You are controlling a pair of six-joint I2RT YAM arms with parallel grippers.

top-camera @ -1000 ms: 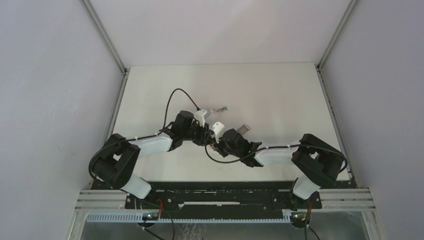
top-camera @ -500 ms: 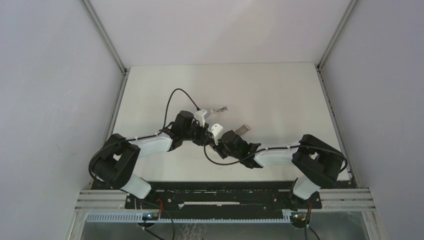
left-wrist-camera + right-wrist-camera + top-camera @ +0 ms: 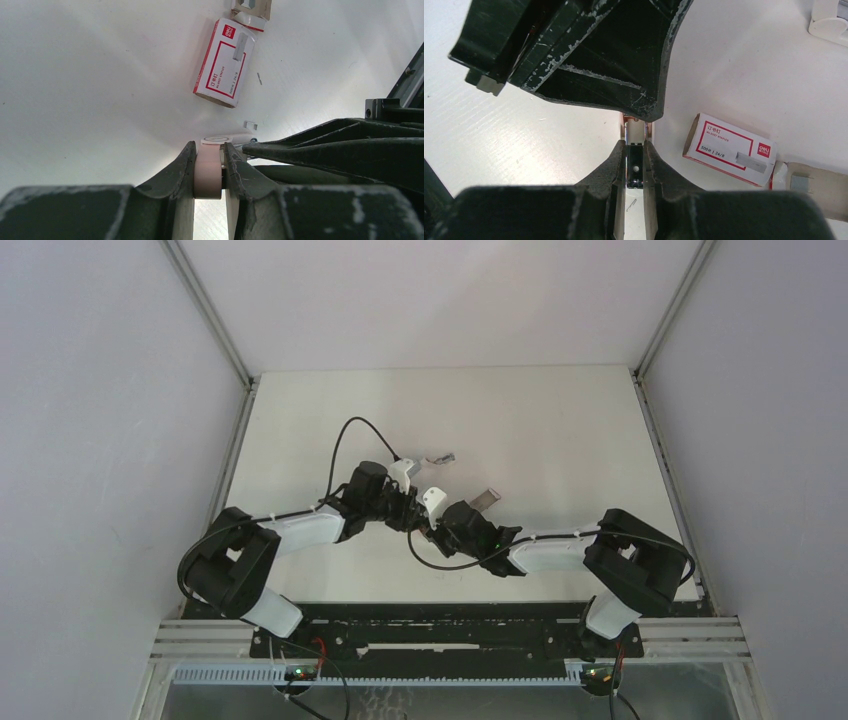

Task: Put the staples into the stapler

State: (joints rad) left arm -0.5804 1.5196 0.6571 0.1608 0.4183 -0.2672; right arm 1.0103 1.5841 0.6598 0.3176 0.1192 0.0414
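Note:
The stapler (image 3: 207, 175) is pale pink-white, and my left gripper (image 3: 209, 150) is shut on its body. My right gripper (image 3: 634, 147) is shut on the stapler's open metal magazine (image 3: 634, 170), which has a black pusher inside. In the top view the two grippers meet at mid-table, left (image 3: 408, 512) and right (image 3: 432, 525), and hide the stapler. The red-and-white staple box (image 3: 729, 149) lies flat just beyond; it also shows in the left wrist view (image 3: 225, 62) and the top view (image 3: 487, 498). Its grey tray (image 3: 819, 187) is slid out, with silvery staples (image 3: 800, 181) in it.
A small grey-white object (image 3: 440, 457) lies on the table behind the grippers. Loose staple bits (image 3: 250, 124) lie near the box, and one lies under the right gripper (image 3: 631, 204). The left gripper's black fingers (image 3: 589, 55) fill the top of the right wrist view.
My right gripper has stayed in place. The left arm and the box have not moved.

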